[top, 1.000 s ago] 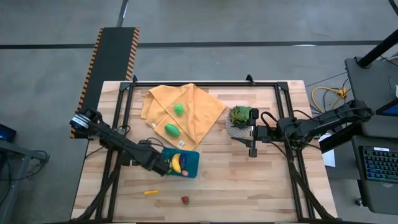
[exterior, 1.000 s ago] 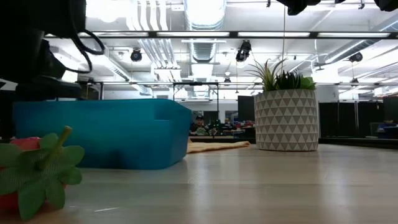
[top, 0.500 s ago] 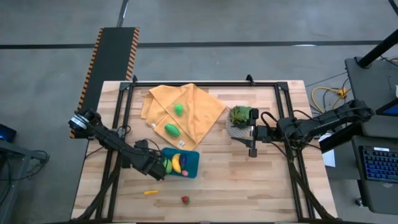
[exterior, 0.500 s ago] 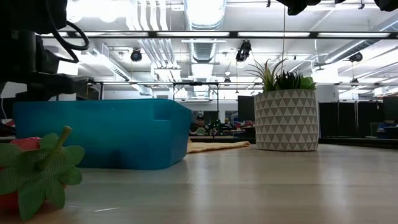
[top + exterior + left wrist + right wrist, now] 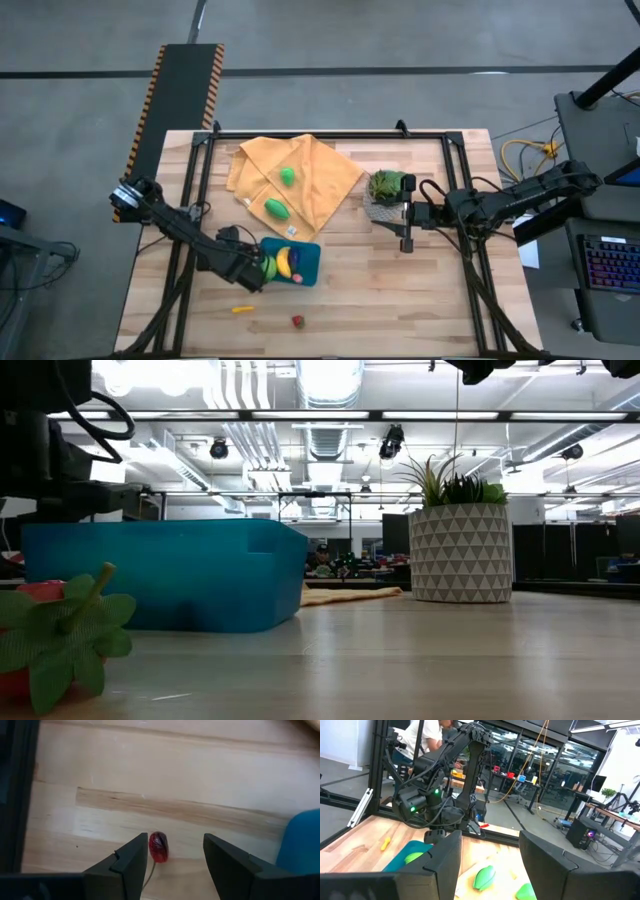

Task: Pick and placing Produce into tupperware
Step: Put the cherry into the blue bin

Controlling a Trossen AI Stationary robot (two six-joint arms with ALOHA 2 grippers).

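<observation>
Left arm: dark, slim jointed links [image 5: 190,238], black cable looped along them
Left arm base: round silver-grey collar [image 5: 128,193] at the wooden table's left edge
Left gripper [image 5: 174,865]: two matte black fingers [image 5: 131,862] with angular stepped inner faces
Right arm: dark links [image 5: 520,198], bulkier black wrist block
Right gripper [image 5: 490,865]: two broad black fingers [image 5: 447,862], flat-topped
Left arm, from the right wrist: small green lights [image 5: 412,809] on its dark body

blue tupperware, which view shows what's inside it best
The high view: looking straight down into the tupperware, it shows a banana and green produce inside. The low view shows only its side wall, the left wrist view one edge, and the right wrist view a sliver behind that gripper's finger.
</observation>
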